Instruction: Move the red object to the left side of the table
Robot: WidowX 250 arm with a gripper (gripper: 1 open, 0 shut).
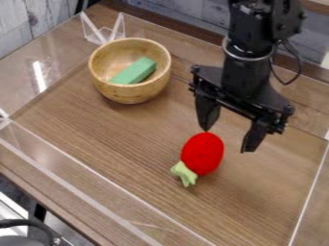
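While the jaws (230, 137) hang wide apart, the red strawberry (202, 155) lies near them, toward the camera.

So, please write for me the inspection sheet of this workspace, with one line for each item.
Surface: brown wood-grain table, with clear low walls at its edges.
Job's things: red toy strawberry lies on its side, its green leafy stem toward the lower left of the view.
Clutter: wooden bowl with a green block inside, near the far edge.
Gripper: open, fingers spread beyond the strawberry in the view, holding nothing.
Cables: dark cables at the lower left, outside the table; a thin one on the arm.
Surroundings: whitish material behind the upper left edge; people, nothing seen.
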